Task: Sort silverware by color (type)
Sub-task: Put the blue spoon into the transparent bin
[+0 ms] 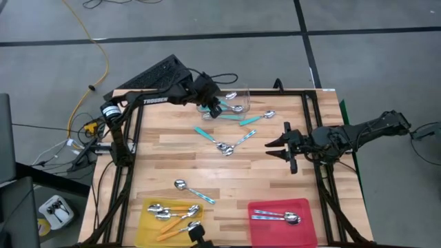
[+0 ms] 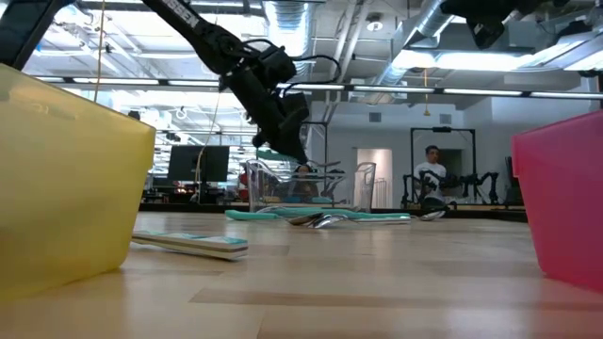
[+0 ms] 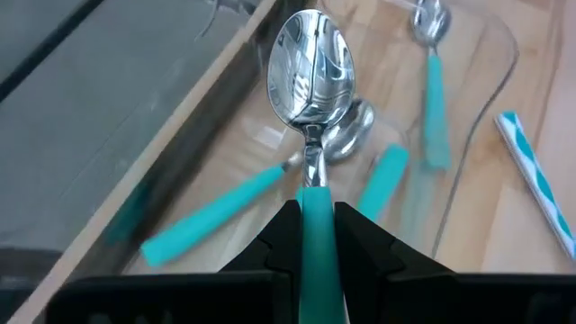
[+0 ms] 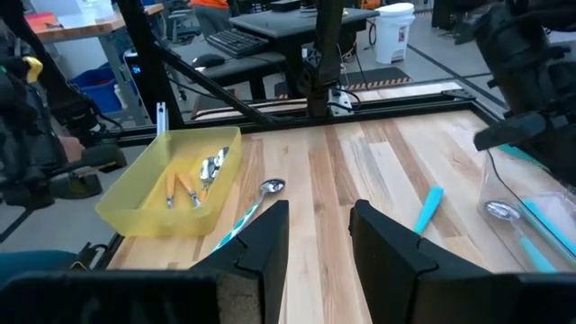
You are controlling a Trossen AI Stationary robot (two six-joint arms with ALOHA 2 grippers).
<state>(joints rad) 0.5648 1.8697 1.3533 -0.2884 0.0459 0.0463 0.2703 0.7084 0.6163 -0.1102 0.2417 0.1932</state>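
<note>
Wooden table (image 1: 275, 172) spread wide under both arms. Yellow tray (image 1: 146, 224) at the near edge toward the left corner, loaded with orange-handled spoons (image 1: 172, 215). Red tray (image 1: 310, 227) at the same near edge, toward the right corner, carrying two striped-handled spoons (image 1: 275, 217). Clear tub (image 1: 243, 93) up at the far edge, teal-handled spoons (image 3: 216, 211) lying inside on its floor.

Left gripper (image 1: 215, 107) down over the tub's near rim, fingers (image 3: 360, 252) clamped on a teal spoon (image 3: 310, 81) by its handle: handle wedged between the pads, shiny bowl jutting straight out past the tips, held above the spoons in the tub. Right gripper (image 1: 275, 146) hanging near the right edge, fingers (image 4: 265, 243) parted, nothing between them.

Crossed pair of spoons (image 1: 224, 143) mid-table, between the two grippers. Lone striped spoon (image 1: 193, 191) lying just beyond the yellow tray. One more spoon (image 1: 258, 118) beside the tub, toward the right.
</note>
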